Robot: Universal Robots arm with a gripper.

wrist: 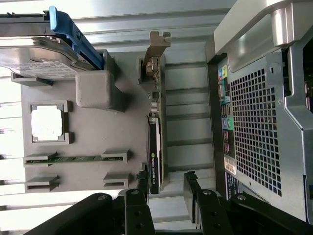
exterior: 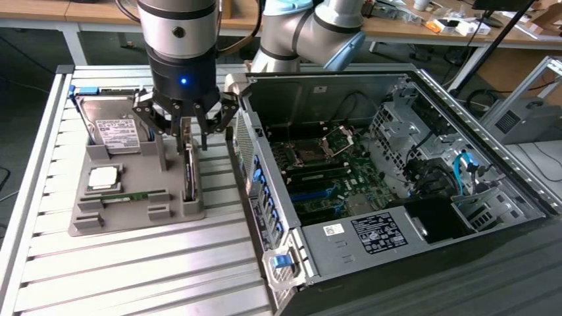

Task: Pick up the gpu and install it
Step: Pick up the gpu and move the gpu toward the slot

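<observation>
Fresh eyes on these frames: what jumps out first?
The open computer case on the exterior view's right, motherboard exposed, grabs the eye first. At that view's left the robot's open hand hangs just over the graphics card, which stands on edge in a grey tray beside a hard drive.

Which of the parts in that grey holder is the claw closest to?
The gpu, the dark card standing on edge nearest the computer case, under the gripper.
</observation>
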